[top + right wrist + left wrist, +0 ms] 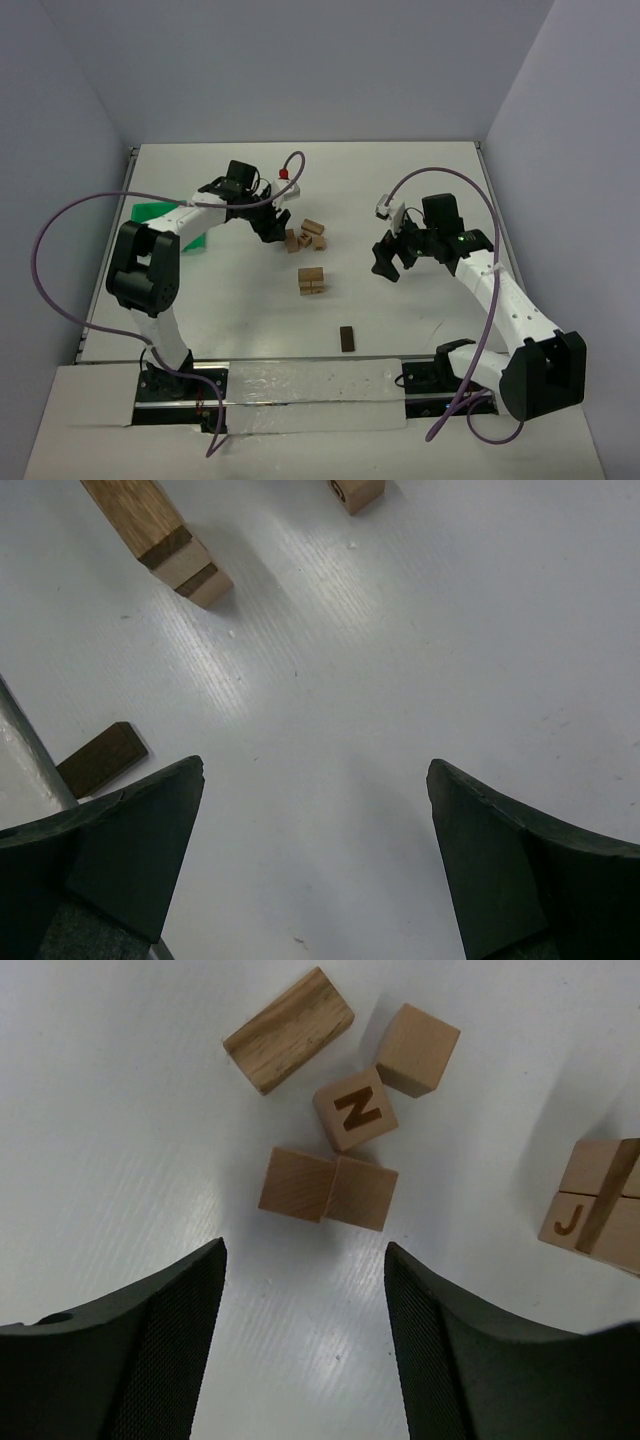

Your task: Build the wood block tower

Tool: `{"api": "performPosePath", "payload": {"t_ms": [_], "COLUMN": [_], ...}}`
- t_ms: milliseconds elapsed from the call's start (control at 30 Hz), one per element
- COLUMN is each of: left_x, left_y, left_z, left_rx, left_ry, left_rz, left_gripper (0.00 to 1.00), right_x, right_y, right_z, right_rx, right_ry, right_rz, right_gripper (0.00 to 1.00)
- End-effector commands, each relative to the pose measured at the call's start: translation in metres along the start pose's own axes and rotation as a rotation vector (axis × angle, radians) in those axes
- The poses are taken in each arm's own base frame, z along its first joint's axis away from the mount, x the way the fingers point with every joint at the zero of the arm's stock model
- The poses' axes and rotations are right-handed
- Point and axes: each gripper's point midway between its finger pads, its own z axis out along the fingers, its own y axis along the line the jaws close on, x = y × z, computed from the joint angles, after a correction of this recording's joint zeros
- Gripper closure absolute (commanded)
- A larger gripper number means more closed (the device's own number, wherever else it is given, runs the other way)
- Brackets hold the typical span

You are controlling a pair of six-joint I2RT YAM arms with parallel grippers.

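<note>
From above, your left pincer (270, 226) reaches in from the left and sits just beside the loose wood blocks (306, 235) near the middle of the counter (420, 170). The tower (311, 281) stands a little nearer to you, apart from them, with bare counter on every side. Your right pincer (388, 262) hangs to the tower's right with an open gap between. A dark block (347, 339) lies alone toward the near edge. The green bin (150, 213) sits by the left edge, partly behind the left arm.

In the left wrist view, your left pincer (305, 1260) is spread apart and holds nothing. Two touching cubes (328, 1187) lie just beyond its tips. Past them are the N cube (355, 1110), a plain cube (418, 1048) and a long block (288, 1030). The tower (598, 1210) is cut off by the right edge.

In the right wrist view, your right pincer (315, 780) is apart and empty over bare counter. The tower (160, 530) is cut by the top edge at upper left. The dark block (100, 760) lies at the left.
</note>
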Motion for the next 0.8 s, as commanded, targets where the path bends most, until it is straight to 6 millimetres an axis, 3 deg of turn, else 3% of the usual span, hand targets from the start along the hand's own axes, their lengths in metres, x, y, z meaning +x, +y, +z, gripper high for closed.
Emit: {"api": "performPosePath", "payload": {"t_ms": [0,400,767], "left_x": [-0.024,-0.005,-0.001], "left_y": [0.005,-0.006,-0.003], "left_z": [0.007,0.025,0.031], "left_rx": [0.058,0.154,0.122], "left_ry": [-0.052,-0.02,-0.029], "left_rz": [0.066,0.056,0.089], "left_gripper": [0.27,0.1,0.07], "right_x": [-0.005,-0.002,-0.002], "right_y": [-0.008,-0.01,-0.01], "right_z": [0.002,0.005,0.004], "right_rx": [0.017,0.02,0.024], "right_ry": [-0.009,0.009,0.011], "right_rz": [0.014,0.026,0.026], "right_gripper": [0.0,0.0,0.0]}}
